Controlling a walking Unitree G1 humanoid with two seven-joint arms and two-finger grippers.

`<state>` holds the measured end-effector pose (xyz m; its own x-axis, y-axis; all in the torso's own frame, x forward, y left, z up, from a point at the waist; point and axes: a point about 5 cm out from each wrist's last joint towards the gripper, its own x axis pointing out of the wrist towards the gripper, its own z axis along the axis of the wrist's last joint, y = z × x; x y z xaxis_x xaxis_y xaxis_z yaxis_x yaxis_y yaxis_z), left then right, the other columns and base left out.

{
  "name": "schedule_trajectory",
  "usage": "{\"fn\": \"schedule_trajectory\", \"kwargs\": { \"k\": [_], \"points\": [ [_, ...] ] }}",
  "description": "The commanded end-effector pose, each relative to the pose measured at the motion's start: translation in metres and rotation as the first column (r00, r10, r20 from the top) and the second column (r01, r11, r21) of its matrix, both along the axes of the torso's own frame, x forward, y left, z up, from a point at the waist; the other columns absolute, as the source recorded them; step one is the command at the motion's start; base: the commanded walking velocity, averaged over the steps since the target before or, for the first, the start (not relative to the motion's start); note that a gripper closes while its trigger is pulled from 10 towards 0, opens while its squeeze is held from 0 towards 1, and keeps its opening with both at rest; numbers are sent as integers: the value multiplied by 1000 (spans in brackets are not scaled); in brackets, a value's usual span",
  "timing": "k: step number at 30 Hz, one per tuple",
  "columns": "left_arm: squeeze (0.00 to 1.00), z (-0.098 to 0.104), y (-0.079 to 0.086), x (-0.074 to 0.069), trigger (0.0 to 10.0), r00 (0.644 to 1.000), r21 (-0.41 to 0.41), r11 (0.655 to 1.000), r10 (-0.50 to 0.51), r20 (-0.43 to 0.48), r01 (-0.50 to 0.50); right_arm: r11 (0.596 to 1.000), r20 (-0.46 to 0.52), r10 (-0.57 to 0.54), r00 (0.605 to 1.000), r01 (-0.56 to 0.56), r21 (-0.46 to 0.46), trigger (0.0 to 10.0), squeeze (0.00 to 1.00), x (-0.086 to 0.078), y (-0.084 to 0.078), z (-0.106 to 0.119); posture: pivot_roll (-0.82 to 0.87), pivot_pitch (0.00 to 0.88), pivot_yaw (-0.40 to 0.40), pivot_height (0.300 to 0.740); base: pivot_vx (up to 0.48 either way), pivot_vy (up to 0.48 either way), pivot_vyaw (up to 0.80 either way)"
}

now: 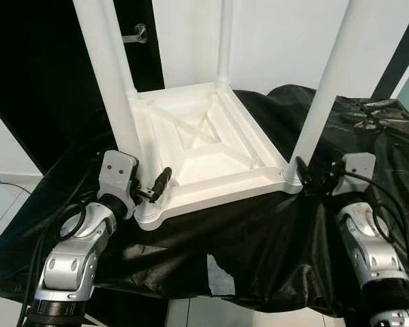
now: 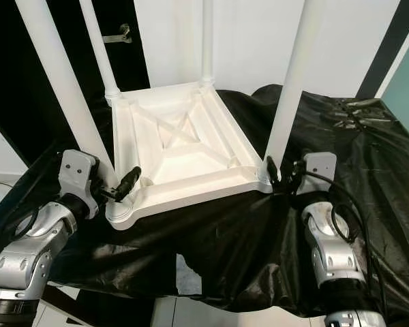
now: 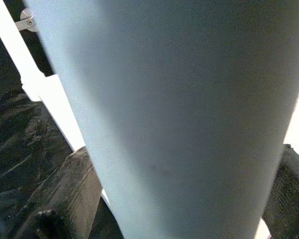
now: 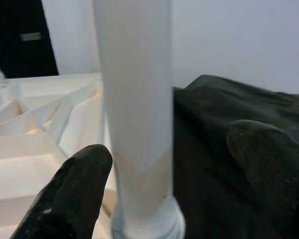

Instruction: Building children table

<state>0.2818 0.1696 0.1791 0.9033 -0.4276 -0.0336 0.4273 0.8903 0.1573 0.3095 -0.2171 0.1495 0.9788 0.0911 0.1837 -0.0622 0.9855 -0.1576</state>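
We have the table top [image 1: 204, 146] upside down on the black sheet [image 1: 259, 238], with four white legs standing up from its corners. To do this step well, we should turn each near leg straight and gently, so the thread does not cross. Our left gripper [image 1: 153, 189] closes around the near left leg [image 1: 112, 88]. Our right gripper [image 4: 164, 184] is open around the near right leg [image 1: 327, 88], without touching it.
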Motion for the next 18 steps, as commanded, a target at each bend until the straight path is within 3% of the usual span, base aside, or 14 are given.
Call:
{"fn": "schedule_trajectory", "kwargs": {
  "k": [1, 6, 17, 18],
  "points": [
    [0, 0, 2, 3, 10000, 997, 1, 997, 73, 9, -73, 1000, -34, 21, 999, -20, 17, 10000, 0, 6, -4, -4, 19, 11, 1, 740, 0, 0, 0],
    [0, -2, 0, 2, 10000, 997, 10, 997, 71, 14, -71, 994, -70, 111, 991, -109, 29, 10000, 0, 24, -1, -1, 16, 21, 3, 740, 0, 0, 0],
    [0, -4, -2, 1, 10000, 998, 21, 998, 65, 11, -65, 985, -102, 169, 980, -165, 42, 10000, 0, 49, -4, 8, 21, 39, 9, 740, 0, 0, 0],
    [0, -4, -3, 1, 10000, 998, 21, 998, 62, 10, -63, 981, -101, 192, 976, -188, 53, 4667, 0, 52, -4, 10, 20, 45, 12, 740, 0, 0, 0]
  ]
}}
